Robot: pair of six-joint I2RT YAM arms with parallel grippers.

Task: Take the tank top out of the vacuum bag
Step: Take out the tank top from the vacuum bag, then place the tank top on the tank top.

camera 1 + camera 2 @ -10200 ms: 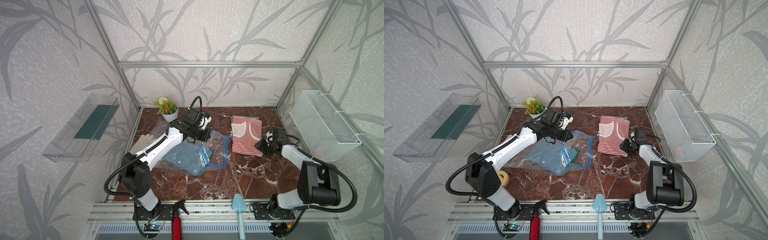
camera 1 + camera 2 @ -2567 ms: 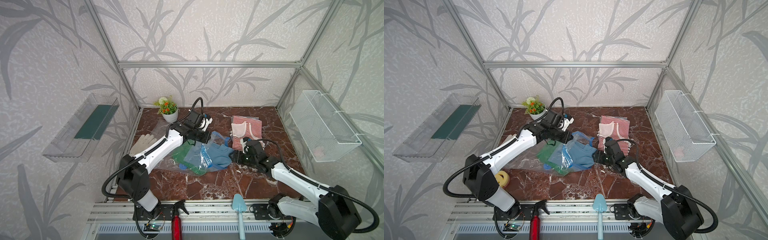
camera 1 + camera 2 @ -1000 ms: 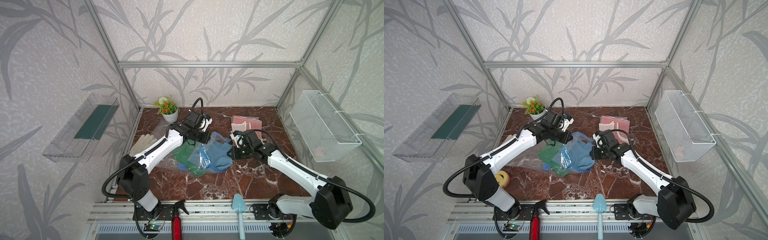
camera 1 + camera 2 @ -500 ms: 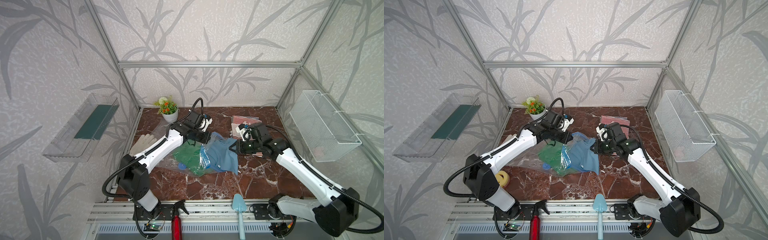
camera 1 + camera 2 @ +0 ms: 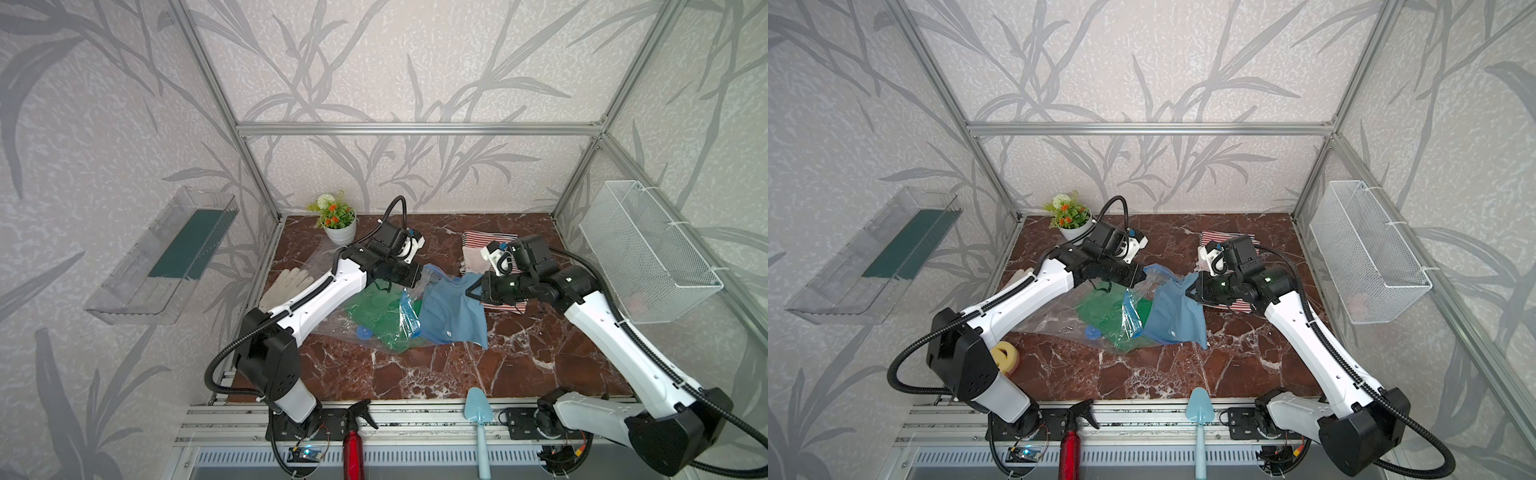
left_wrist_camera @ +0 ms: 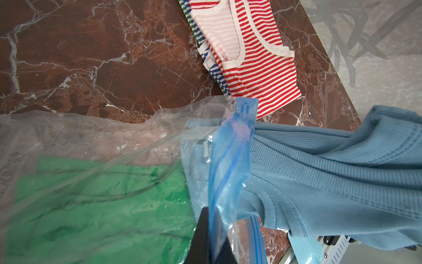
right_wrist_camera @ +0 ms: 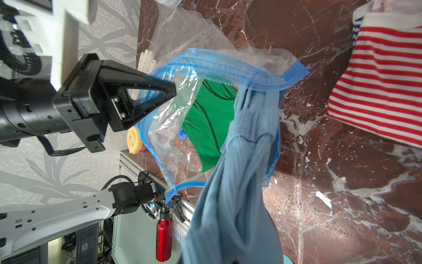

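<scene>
Noting the layout from the marble table (image 5: 419, 376) down. The vacuum bag (image 5: 1046, 320) lies crumpled left of centre, its mouth toward the right arm, with a green garment (image 5: 374, 307) inside. The blue tank top (image 5: 451, 318) is mostly out, stretched from the mouth up to the right gripper. In the left wrist view some ribbed cloth shows behind the plastic, so we judge its trailing edge is not yet clear.

On the left tool (image 7: 171, 90) the jaws are together, clamped on the bag's blue zip-seal strip (image 7: 228, 66) and holding the mouth up. On the right tool (image 5: 471, 292) the jaws are pinched on the tank top's upper edge, near a strap, raised off the table.

Handling, as we judge it: the top is light, soft, stretchy rib knit. It will sag and drag, and may snag on the strip or tug the green garment along. A hemmed edge or strap seems the best hold. The bag is thin, slick and crinkly, and only the stiffer strip offers firm purchase.

Hard to make out: the right tool's tips are buried in cloth and absent from its own wrist view. How much of the top sits inside is unclear. The round blue valve (image 5: 364, 331) is a small blur.
</scene>
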